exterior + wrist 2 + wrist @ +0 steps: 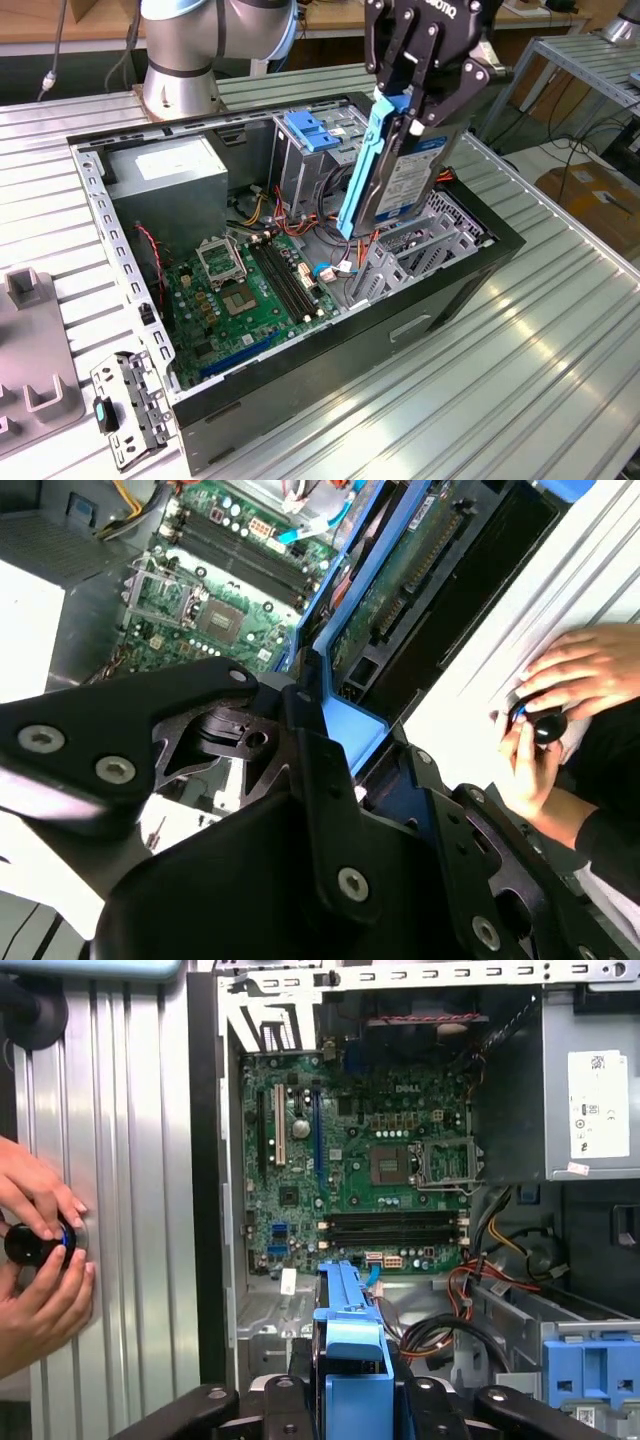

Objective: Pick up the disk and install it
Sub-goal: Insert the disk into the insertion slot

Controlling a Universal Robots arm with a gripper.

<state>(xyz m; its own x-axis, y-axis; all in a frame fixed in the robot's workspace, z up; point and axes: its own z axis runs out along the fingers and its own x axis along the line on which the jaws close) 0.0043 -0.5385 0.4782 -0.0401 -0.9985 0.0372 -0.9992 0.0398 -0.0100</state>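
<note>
The disk (pixel 405 175) hangs upright with my gripper (pixel 412 105) shut on its upper end, above the open computer case (pixel 470 275). It is a silver-grey drive with a white label in a blue carrier. Its lower end is just over the low grey drive cage (pixel 425 240) at the case's near right corner in the exterior view. In the second wrist view the disk (pixel 400 580) shows its green circuit-board side and points down into the case. The blue end tab (pixel 350 1360) sits between the black fingers in the first wrist view.
Inside the case are a green motherboard (pixel 250 290), a grey power supply (pixel 165 175), red and blue cables, and a tall grey cage with a blue latch (pixel 315 130). A person's hands (pixel 40 1250) hold a black knob (pixel 30 1243) on the ribbed table beside the case. A loose bracket (pixel 130 405) lies at the exterior view's left.
</note>
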